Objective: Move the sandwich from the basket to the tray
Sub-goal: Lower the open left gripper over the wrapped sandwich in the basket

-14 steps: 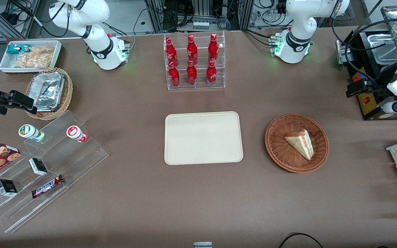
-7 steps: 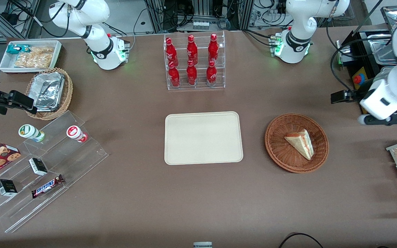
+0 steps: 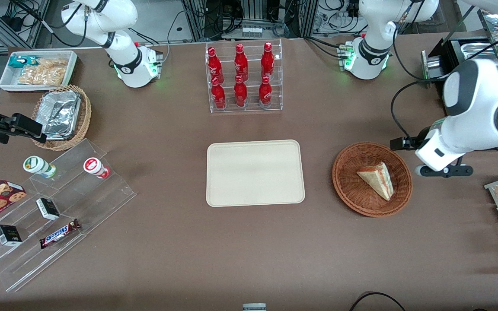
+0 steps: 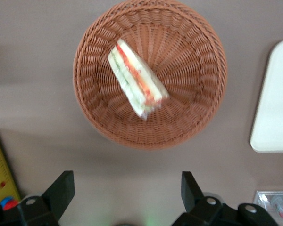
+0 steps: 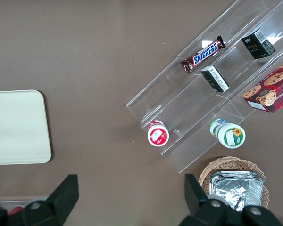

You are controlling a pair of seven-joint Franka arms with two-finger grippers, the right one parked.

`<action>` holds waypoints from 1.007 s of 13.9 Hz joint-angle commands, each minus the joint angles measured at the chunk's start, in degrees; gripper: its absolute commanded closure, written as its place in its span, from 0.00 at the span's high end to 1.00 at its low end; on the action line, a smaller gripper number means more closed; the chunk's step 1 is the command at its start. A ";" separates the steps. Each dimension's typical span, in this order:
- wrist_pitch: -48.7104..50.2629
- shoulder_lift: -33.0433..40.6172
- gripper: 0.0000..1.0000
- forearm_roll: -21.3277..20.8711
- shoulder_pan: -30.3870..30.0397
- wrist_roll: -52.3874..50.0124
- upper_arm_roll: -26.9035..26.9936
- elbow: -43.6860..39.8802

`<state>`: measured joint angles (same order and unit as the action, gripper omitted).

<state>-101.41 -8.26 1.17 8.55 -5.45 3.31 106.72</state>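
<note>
Fingers (image 4: 61, 190) of the left gripper (image 4: 125, 193) stand wide apart with nothing between them, a spread that looks chosen so the pads can drop on either side of a wedge. Brown table shows in the gap, not wicker, so the gripper hangs above the cloth just beside the basket (image 4: 198, 113) rather than over it; the wrist camera looks straight down, which suits a top-down pick.

In the front view the gripper (image 3: 441, 169) sits at the basket's (image 3: 350, 196) edge toward the working arm's end of the table, apart from the rim and not touching anything.

The sandwich (image 4: 136, 77) lies on its side in the bowl of the basket, roughly in the middle, its red, orange and green filling edge turned up and its long axis running at a slant. From the front the sandwich (image 3: 376, 179) shows its pale bread face with one point aimed toward the tray. Lying flat like that, it offers two bread faces as the natural grip surfaces, so I judge the fingers will need turning to straddle the slant before coming down.

The tray (image 3: 255, 172) lies flat and bare at the table's centre, well apart from the basket, its short side facing it, a plain open landing spot. The approach step is in hand; the pick has not begun.
</note>
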 commanded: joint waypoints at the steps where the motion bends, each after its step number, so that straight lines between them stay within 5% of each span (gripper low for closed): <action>1: -8.60 1.23 1.00 0.32 0.68 -3.24 0.29 7.79; 9: -29.78 -0.27 1.00 0.50 1.73 -17.99 0.38 20.27; 14: -31.73 -0.79 1.00 1.98 1.30 -31.19 0.38 20.02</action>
<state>-131.74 -9.74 1.95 9.45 -32.93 3.30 126.14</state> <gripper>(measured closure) 0.000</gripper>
